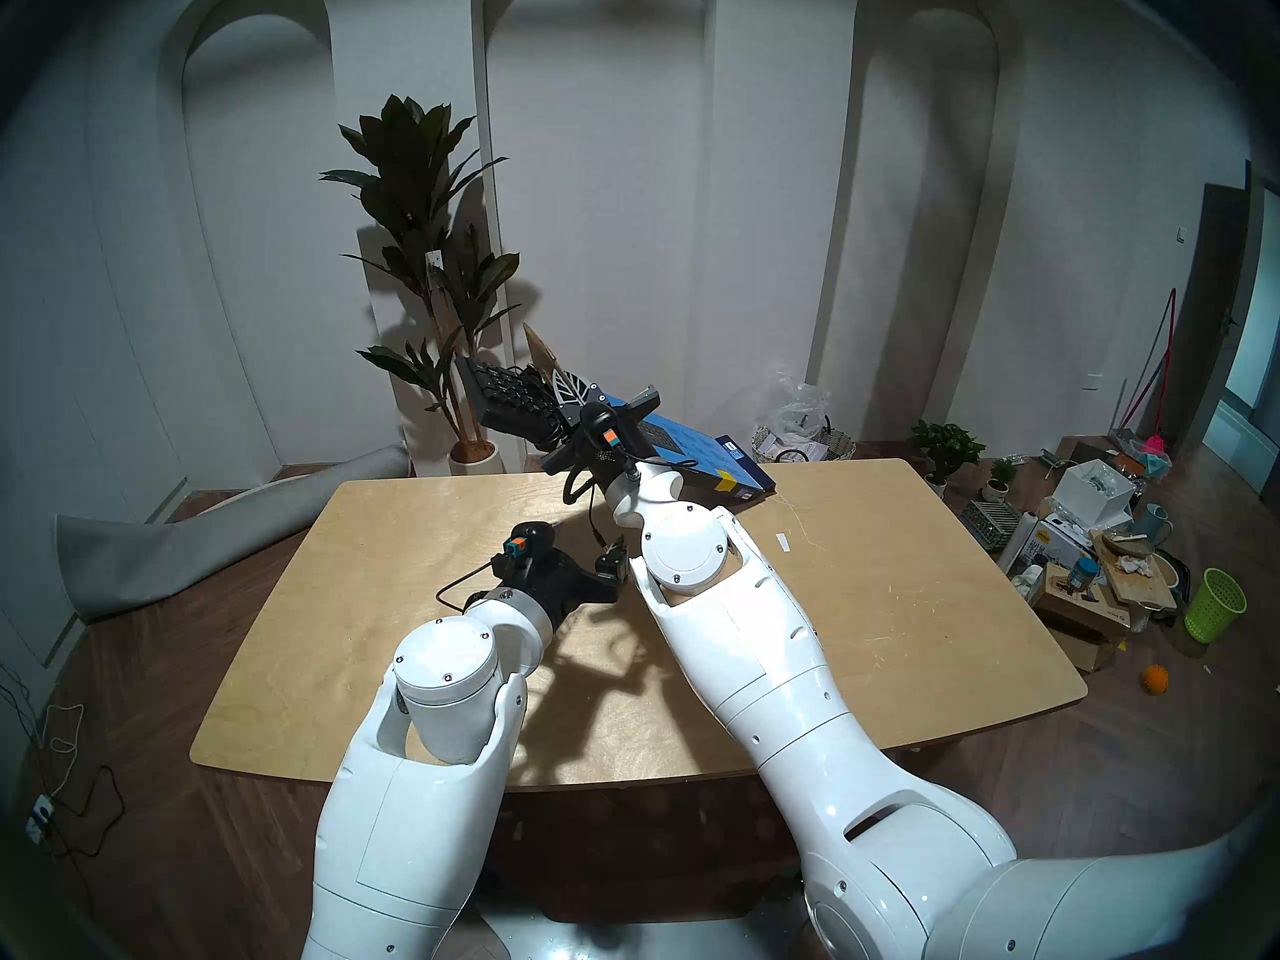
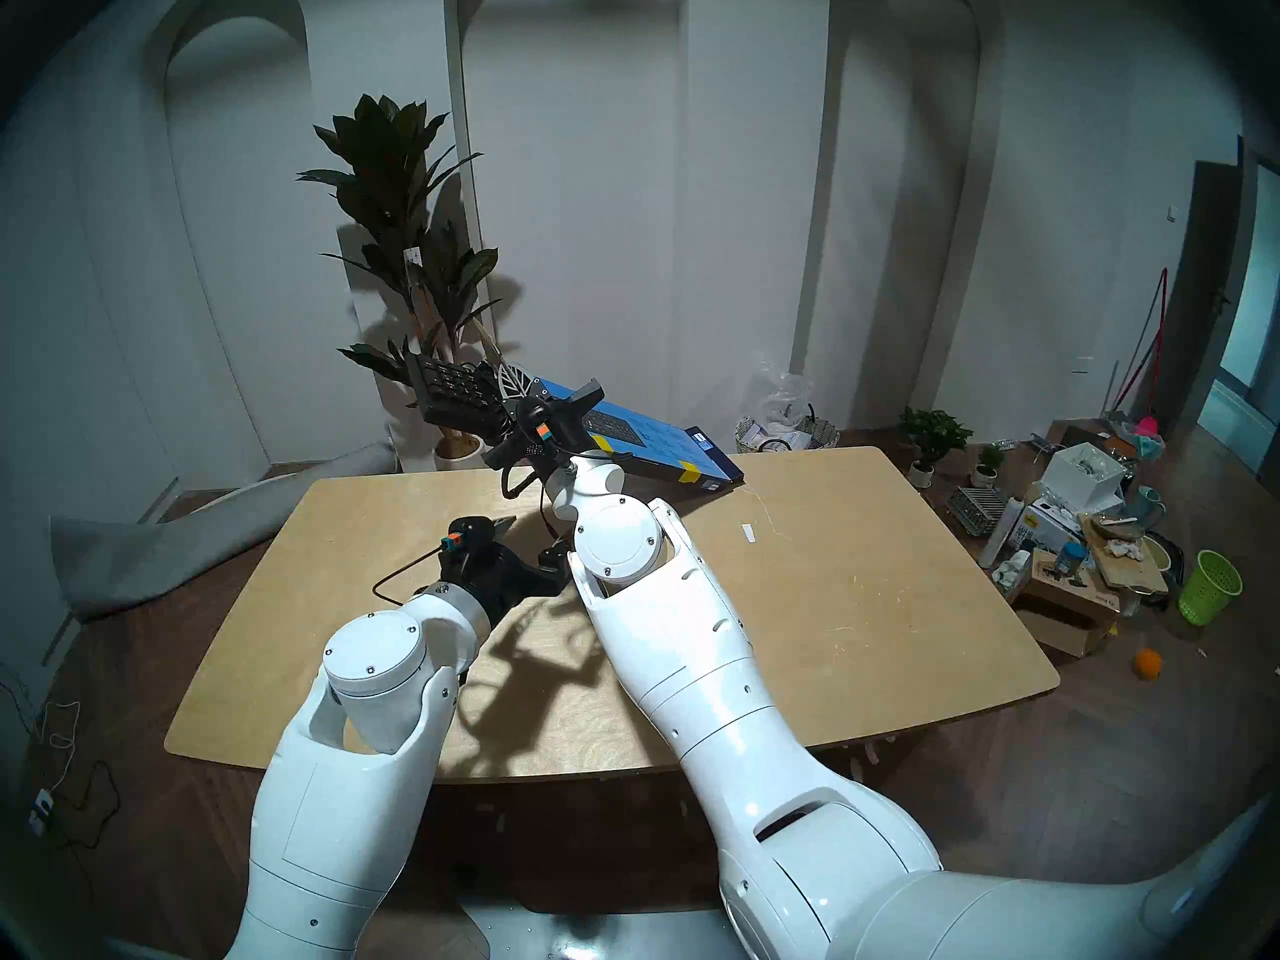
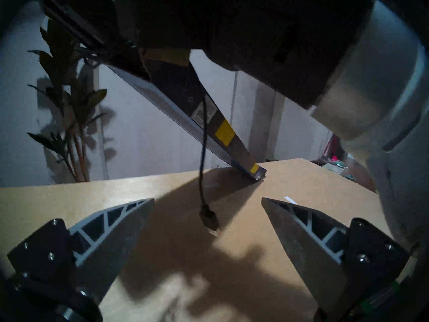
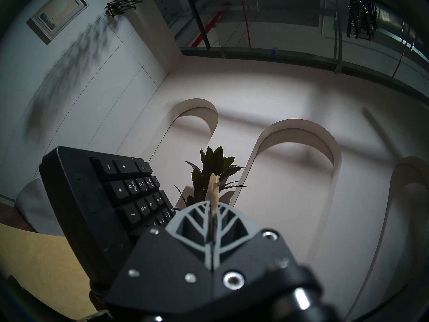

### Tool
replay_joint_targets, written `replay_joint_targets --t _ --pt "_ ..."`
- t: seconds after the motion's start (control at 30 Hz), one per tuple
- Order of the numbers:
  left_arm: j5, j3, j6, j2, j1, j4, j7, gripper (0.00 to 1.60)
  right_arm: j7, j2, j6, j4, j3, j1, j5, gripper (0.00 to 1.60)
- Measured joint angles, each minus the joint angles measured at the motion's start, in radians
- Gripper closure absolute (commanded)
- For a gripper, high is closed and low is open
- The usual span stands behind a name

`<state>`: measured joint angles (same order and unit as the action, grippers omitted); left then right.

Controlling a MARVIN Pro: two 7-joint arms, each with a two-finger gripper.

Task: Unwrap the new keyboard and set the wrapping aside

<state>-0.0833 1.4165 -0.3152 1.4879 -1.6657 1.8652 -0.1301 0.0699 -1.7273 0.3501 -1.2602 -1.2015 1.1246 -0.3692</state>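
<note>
Pinching the brown flap (image 4: 213, 189), the right claw (image 1: 571, 389) tilts the wrapping (image 1: 699, 449) at frame centre; keyboard (image 1: 502, 390) juts out upper left. Left claw (image 3: 207, 200), spread empty, should take the keyboard squarely, minding its dangling cable (image 3: 203, 152).

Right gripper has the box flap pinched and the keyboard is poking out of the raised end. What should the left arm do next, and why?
Probably bring the open left gripper up to the keyboard and grip its exposed end. The right gripper is shut on the box's brown flap, the blue box is tilted with its far corner on the table, and nothing holds the keyboard.
</note>
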Motion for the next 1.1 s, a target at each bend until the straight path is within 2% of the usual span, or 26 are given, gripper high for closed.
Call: replay_joint_targets --t 0.3,0.67,0.77,1.1 --pt "0.03 -0.012 0.066 0.021 0.034 -0.062 0.048 0.0 -0.013 0.004 0.007 -0.071 -0.012 0.05 0.02 1.6" --pt "0.037 -0.016 0.105 0.032 0.052 -0.077 0.068 0.0 -0.011 0.015 0.007 -0.122 -0.015 0.093 0.03 1.6" --pt "0.011 -0.015 0.106 0.033 0.055 -0.077 0.048 1.6 -0.011 0.018 0.006 -0.132 -0.015 0.099 0.031 1.6" --pt "-0.068 -0.001 0.122 0.036 0.05 -0.076 -0.022 1.6 -0.011 0.03 0.004 -0.147 -0.02 0.115 0.031 1.6"
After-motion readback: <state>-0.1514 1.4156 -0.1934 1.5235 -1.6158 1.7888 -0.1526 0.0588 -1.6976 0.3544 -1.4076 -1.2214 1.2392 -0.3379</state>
